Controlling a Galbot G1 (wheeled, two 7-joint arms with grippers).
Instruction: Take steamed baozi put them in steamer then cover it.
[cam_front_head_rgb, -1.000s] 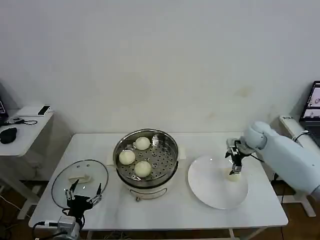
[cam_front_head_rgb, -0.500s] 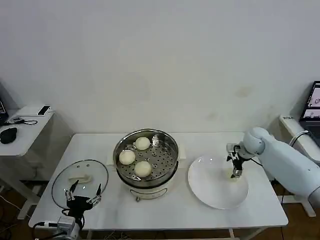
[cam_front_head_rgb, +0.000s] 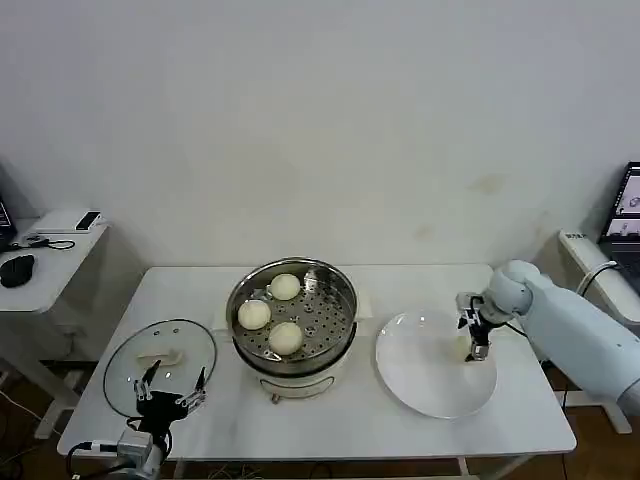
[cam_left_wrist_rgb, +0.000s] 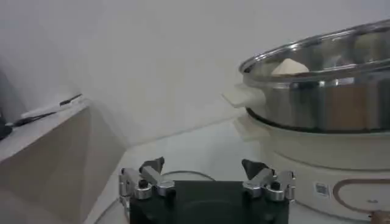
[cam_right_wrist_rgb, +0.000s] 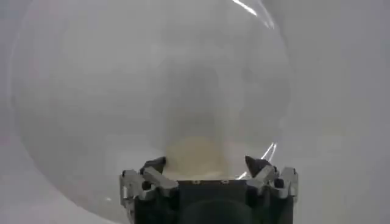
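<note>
Reaching down over the white plate (cam_front_head_rgb: 432, 385), the right pincer (cam_front_head_rgb: 474, 343) points at the plate's far right part. In the right wrist view its two fingers (cam_right_wrist_rgb: 152, 167) stand wide apart, and a cream bun (cam_right_wrist_rgb: 194, 156) sits on the plate just in front of them. I cannot tell if the fingers touch the bun. From the head view the pincer and arm hide most of that bun, so it is hard to make out there.

The left pincer (cam_front_head_rgb: 170, 392) waits well up at the near left edge of the surface (cam_front_head_rgb: 200, 425), just by the near rim of the glass lid (cam_front_head_rgb: 160, 363). Its fingers (cam_left_wrist_rgb: 150, 170) are spread wide and hold nothing. The lid lies flat on the surface, left of the steamer (cam_front_head_rgb: 292, 320), with its cream handle (cam_front_head_rgb: 159, 357) facing up.

The steamer stands in the middle of the surface, between the lid and the plate. Three buns (cam_front_head_rgb: 286, 338) lie on its tray with holes, and the pot is not covered. In the left wrist view the steamer (cam_left_wrist_rgb: 317, 103) is cut off at the edge, and one bun (cam_left_wrist_rgb: 289, 66) peeks over its shiny rim.
</note>
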